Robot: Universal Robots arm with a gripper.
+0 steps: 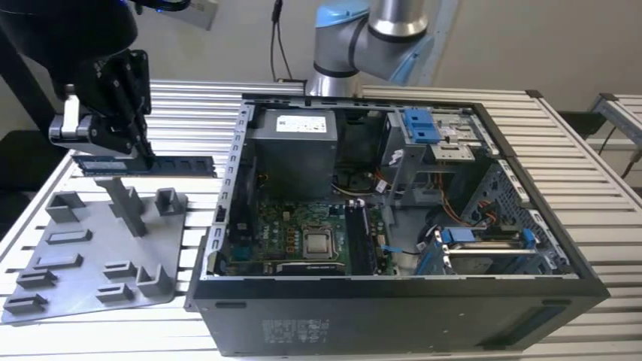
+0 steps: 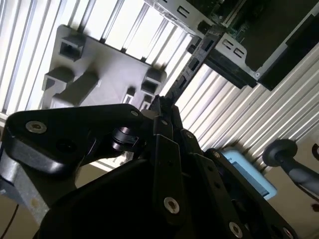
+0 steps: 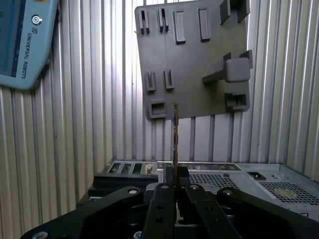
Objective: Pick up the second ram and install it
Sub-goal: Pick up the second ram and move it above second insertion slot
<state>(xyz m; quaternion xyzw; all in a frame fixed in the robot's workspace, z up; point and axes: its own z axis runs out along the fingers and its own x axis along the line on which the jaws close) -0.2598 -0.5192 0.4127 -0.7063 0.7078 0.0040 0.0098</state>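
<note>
Fingers of the gripper (image 1: 143, 154) were closed on the second ram (image 1: 161, 165), pinching the thin dark stick across its flat faces. In the exterior view the ram lay level and lengthwise in that grip, at the exterior view's left of the open computer case (image 1: 401, 316) and beside the far edge of the grey tray (image 1: 90, 256), close to the tray's upright posts (image 1: 125, 203). Whether it touched the tray could not be told from that view.

In the first wrist view the ram (image 3: 175, 134) showed edge-on, a narrow line running out from the gripper (image 3: 175, 174) toward the tray (image 3: 199, 74). A pale blue handheld controller (image 3: 20, 45) lay on the slatted bench (image 3: 84, 124) well apart from the tray.

In the second wrist view the stick (image 2: 188, 67) reached from the gripper (image 2: 162, 107) toward the corner of the case (image 2: 234, 55), with the tray (image 2: 99, 59) just beside it.

Inside the case, the motherboard (image 1: 291, 233) lay exposed, blue clips (image 1: 422, 124) sitting above the drive bays.
</note>
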